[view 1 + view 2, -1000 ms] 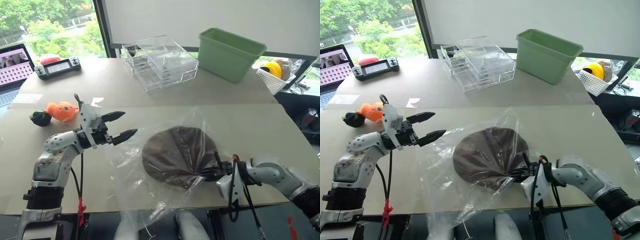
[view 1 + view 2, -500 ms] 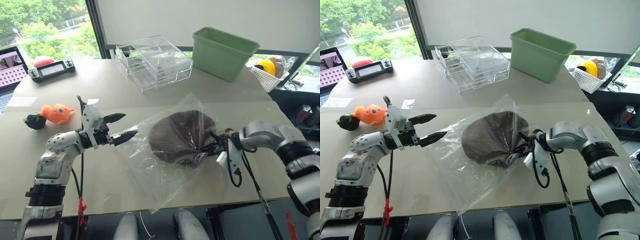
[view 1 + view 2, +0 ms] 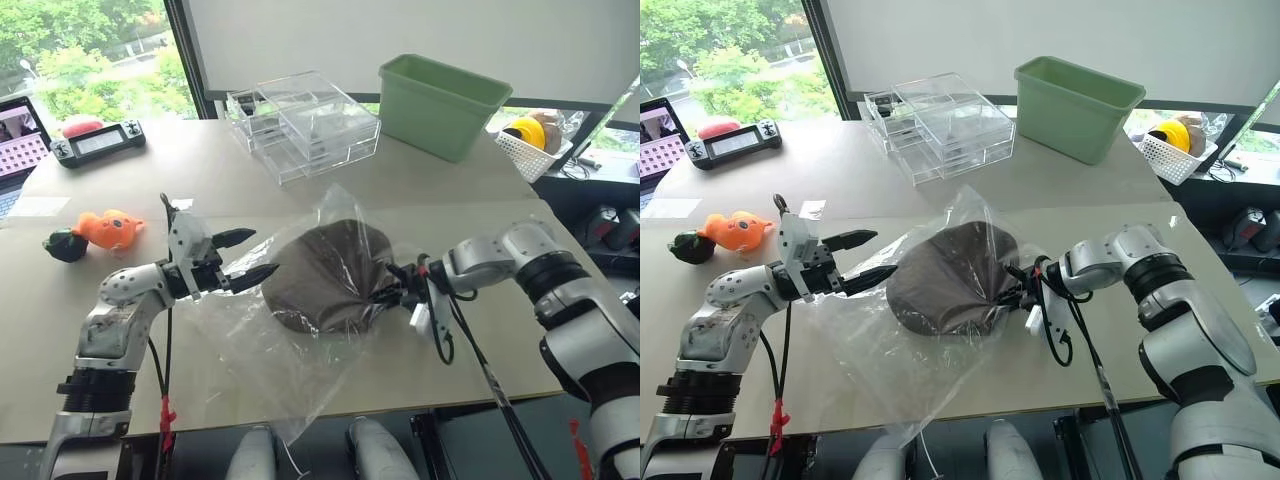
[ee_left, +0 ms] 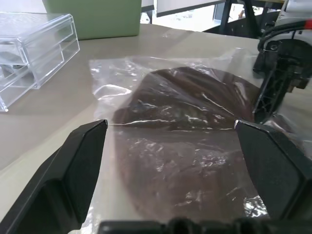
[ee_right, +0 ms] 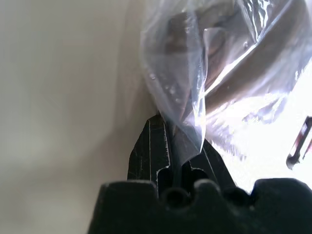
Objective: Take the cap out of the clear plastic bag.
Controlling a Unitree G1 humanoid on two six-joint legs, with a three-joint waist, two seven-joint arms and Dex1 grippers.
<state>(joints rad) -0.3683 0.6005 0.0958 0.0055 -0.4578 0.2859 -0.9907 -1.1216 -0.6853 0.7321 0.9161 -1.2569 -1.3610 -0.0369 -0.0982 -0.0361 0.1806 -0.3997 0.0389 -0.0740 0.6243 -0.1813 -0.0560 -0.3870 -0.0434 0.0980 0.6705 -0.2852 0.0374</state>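
right gripper [image 3: 1018, 296] pinches the crinkly clear plastic bag [image 3: 880, 350] beside the round brown fabric cap [image 3: 940, 290]; catching fabric too would trap it inside.

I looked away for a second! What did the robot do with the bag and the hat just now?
The right claw, shut on the clear crinkly plastic bag, dragged it and the round brown fabric cap inside toward the open left claw, lifting that edge. The left claw stayed put, the cap stayed inside.
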